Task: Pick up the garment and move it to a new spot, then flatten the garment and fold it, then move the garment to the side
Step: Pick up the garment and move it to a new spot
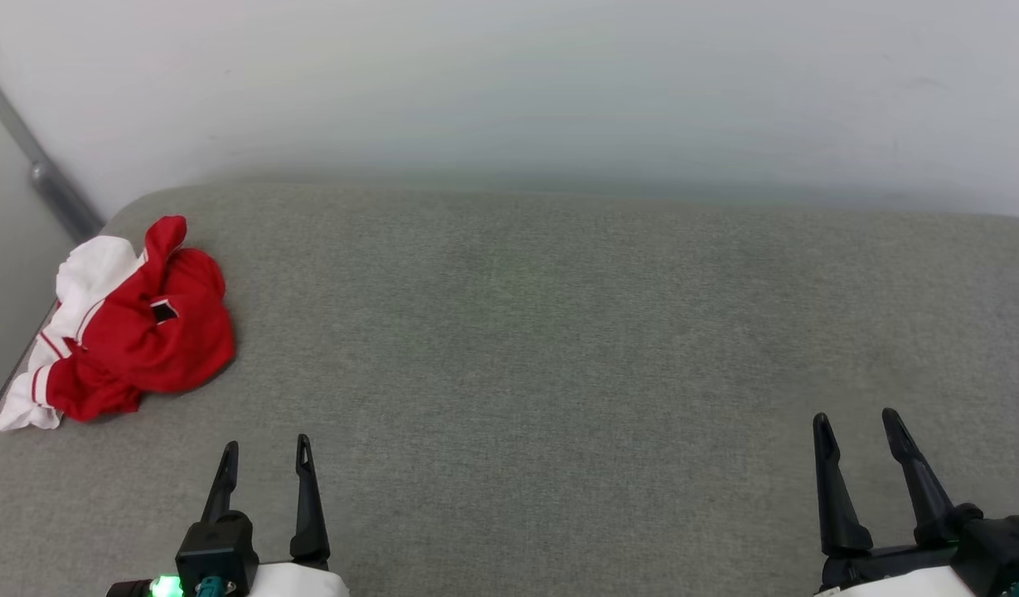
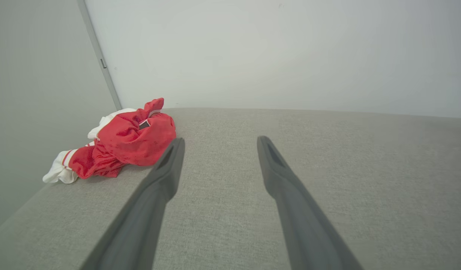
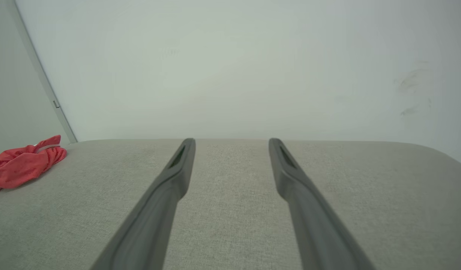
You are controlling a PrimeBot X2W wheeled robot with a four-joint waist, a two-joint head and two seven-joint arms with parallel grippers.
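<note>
A pale wall [image 1: 509, 83] backs a grey padded surface [image 1: 559, 332]. In the head view the garment [image 1: 144, 323] sits bunched at the far left of that surface, right by its left edge. My left claw [image 1: 266, 444] shows at the lower left with its fingers spread and nothing between them. My right claw [image 1: 855, 416] shows at the lower right, likewise spread and empty, well apart from the cloth across the width of the surface. The shirt lies ahead of the left claw and a little to its left, so I judge that arm the nearer one for the pickup. The heap's long axis runs from a white sleeve at the near left edge up and away to a red peak

In the left wrist view the garment [image 2: 132, 142] lies up and to the left of the left claw [image 2: 221, 139], its red bulk just past the tip of the finger on that view's left. It is crumpled red cloth with a white sleeve and striped trim trailing toward the edge

In the right wrist view the garment [image 3: 24, 165] is at the far left, cut off by the frame, well apart from the right claw [image 3: 232, 140]
</note>
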